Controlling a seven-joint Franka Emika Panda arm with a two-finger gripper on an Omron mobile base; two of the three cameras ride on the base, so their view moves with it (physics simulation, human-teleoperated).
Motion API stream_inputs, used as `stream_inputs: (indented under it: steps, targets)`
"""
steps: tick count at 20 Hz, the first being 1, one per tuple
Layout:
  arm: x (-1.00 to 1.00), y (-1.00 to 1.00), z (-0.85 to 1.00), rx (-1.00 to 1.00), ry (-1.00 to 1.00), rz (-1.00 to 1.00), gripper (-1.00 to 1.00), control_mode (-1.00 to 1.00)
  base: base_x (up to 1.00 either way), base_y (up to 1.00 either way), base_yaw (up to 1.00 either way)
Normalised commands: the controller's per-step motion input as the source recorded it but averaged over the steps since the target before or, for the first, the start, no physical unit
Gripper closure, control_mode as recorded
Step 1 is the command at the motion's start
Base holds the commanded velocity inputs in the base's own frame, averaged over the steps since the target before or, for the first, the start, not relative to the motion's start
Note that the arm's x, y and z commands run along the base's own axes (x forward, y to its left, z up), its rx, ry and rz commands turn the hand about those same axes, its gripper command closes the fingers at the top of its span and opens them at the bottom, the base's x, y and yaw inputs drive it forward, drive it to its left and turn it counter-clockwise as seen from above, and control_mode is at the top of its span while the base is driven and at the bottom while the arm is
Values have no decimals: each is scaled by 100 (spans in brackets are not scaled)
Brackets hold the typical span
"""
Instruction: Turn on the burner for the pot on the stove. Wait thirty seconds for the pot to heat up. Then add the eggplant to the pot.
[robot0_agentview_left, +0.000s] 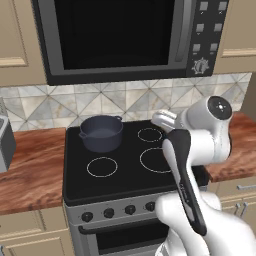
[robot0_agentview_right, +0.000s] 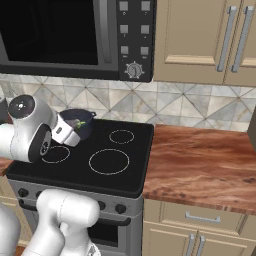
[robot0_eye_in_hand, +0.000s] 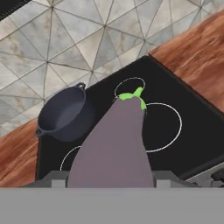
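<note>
Hand view showed the claw (robot0_eye_in_hand: 109, 177) clenched on the eggplant (robot0_eye_in_hand: 114, 144), its long axis aimed at one o'clock, while the pot (robot0_eye_in_hand: 65, 114) sat on the stove (robot0_eye_in_hand: 183, 98) toward ten o'clock.

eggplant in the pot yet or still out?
Out. Hand view shows the eggplant held in the pincer above the stove, off to the side of the pot, which looks empty.
</note>
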Motion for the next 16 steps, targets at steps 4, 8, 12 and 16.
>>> stream_inputs:
  steps: [4, 8, 12, 16]
  targets:
    - [3, 88, -9, 13, 2, 0, 100, -100, 0, 0, 0]
    - [15, 86, -5, 12, 4, 0, 100, -100, 0, 0, 0]
    - [23, 65, -9, 10, 11, 0, 100, -100, 0, 0, 0]
    - [10, 32, -3, -1, 15, 8, 100, -100, 0, 0, 0]
